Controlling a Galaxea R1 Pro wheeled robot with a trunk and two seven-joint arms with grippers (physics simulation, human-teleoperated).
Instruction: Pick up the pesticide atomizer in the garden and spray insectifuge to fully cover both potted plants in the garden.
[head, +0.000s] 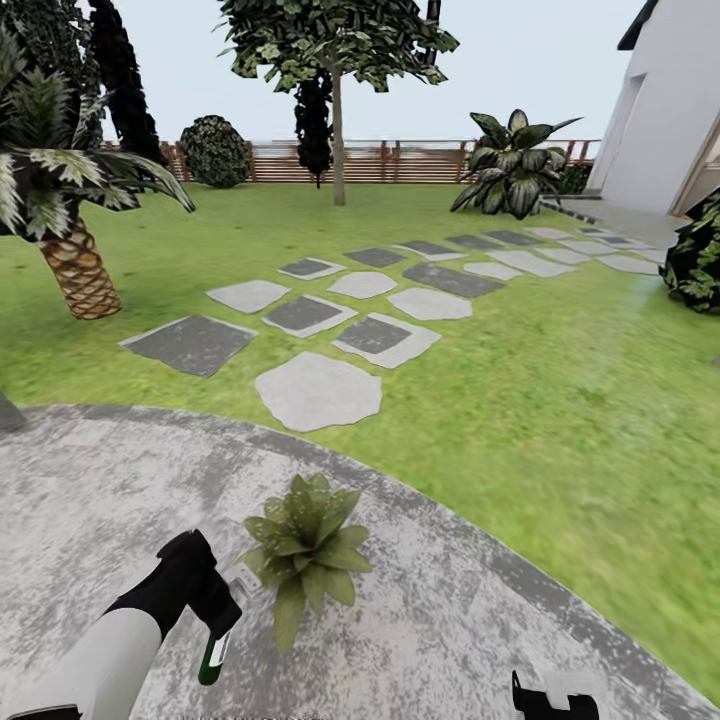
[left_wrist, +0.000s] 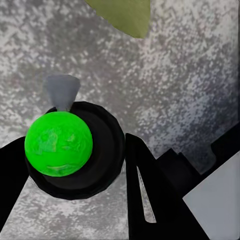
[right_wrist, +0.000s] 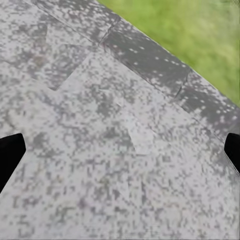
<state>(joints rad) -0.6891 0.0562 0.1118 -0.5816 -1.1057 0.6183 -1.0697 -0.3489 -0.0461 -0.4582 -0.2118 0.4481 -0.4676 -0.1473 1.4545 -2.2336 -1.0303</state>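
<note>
We see the lawn (head: 560, 400) across the frame's middle and the grey patio (head: 430, 620) below. 1 potted plant (head: 305, 550) sits bottom centre. Lower left, our left gripper (head: 215, 620) clasps the atomizer (head: 213, 655). Our right gripper (right_wrist: 120, 150) gapes wide.

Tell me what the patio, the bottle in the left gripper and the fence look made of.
Patio: stone or concrete, matte; mottled grey speckle with a darker rim.
Bottle: probably plastic; smooth, dark green with a white band.
Fence: looks like wood; brown slats and posts, too far for grain.
</note>
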